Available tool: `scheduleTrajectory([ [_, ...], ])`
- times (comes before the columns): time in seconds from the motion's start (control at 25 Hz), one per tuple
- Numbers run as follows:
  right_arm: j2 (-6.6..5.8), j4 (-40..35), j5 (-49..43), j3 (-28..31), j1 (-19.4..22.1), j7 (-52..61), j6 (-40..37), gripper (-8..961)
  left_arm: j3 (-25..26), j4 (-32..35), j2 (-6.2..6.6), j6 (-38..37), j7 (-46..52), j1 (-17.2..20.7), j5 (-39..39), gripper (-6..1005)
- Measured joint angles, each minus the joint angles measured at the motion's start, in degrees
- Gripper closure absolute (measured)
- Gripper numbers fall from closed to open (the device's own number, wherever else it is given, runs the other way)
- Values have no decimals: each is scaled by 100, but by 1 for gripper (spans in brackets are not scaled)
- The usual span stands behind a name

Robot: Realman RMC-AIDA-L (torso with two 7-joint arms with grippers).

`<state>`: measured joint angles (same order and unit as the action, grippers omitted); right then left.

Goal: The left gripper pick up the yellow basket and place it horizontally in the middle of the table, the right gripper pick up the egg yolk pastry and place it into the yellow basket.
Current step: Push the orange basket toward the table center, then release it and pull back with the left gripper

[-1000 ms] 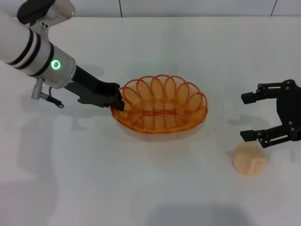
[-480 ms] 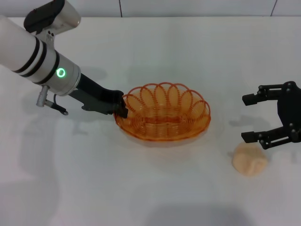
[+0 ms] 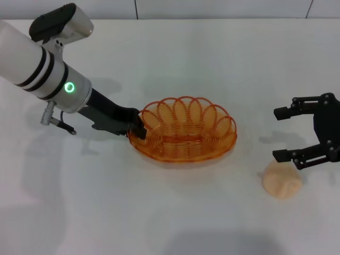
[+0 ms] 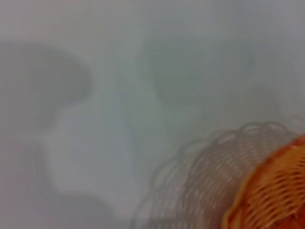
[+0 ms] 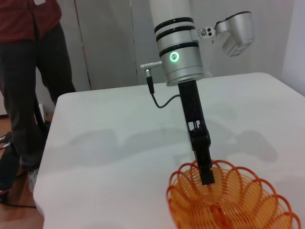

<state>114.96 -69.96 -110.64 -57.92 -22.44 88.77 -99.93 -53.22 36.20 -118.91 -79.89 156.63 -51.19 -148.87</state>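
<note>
The yellow basket (image 3: 183, 130) lies level near the middle of the white table (image 3: 175, 58). It also shows in the right wrist view (image 5: 233, 200) and at the edge of the left wrist view (image 4: 271, 195). My left gripper (image 3: 137, 125) is shut on the basket's left rim, also seen in the right wrist view (image 5: 206, 174). The egg yolk pastry (image 3: 281, 179) sits on the table at the right, outside the basket. My right gripper (image 3: 282, 134) is open and empty just above and beyond the pastry.
A person in a red top and dark trousers (image 5: 33, 71) stands beyond the table's far left end in the right wrist view. The table's edge (image 5: 47, 143) runs close to that person.
The left gripper has carried the basket slightly right and down, and the basket now rests lower on the table. The right gripper and pastry have not moved.
</note>
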Motion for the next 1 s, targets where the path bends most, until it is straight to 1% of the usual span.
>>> scheduleTrajectory([
  [0.16, -7, -86, 9, 0, 83, 0, 0, 97, 1, 26, -1, -1, -26, 2, 102, 768],
  [0.32, -10, -180, 8, 33, 155, 0, -4, 97, 3, 192, 5, -12, -141, 78, 374, 684],
  [0.4, -2, -187, 8, 50, 159, 0, -18, 97, 5, 356, 21, -54, -254, 186, 507, 642],
  [0.6, -8, -195, 9, 61, 161, 4, -18, 98, -4, 759, 0, -156, -433, 306, 571, 537],
  [0.68, -4, -195, 11, 64, 161, 14, -14, 98, -5, 1093, -9, -145, -532, 462, 610, 324],
  [0.76, 0, -183, 12, 67, 161, 24, 7, 98, 5, 1443, -14, -64, -699, 661, 765, 251],
  [0.92, 9, -153, -9, 70, 161, 50, 34, 98, 26, 2055, -8, 240, -1331, 1208, 1547, 106],
  [1.0, 20, -145, -45, 70, 161, 93, 65, 98, 33, 2205, 1, 327, -1697, 1412, 1954, 108],
])
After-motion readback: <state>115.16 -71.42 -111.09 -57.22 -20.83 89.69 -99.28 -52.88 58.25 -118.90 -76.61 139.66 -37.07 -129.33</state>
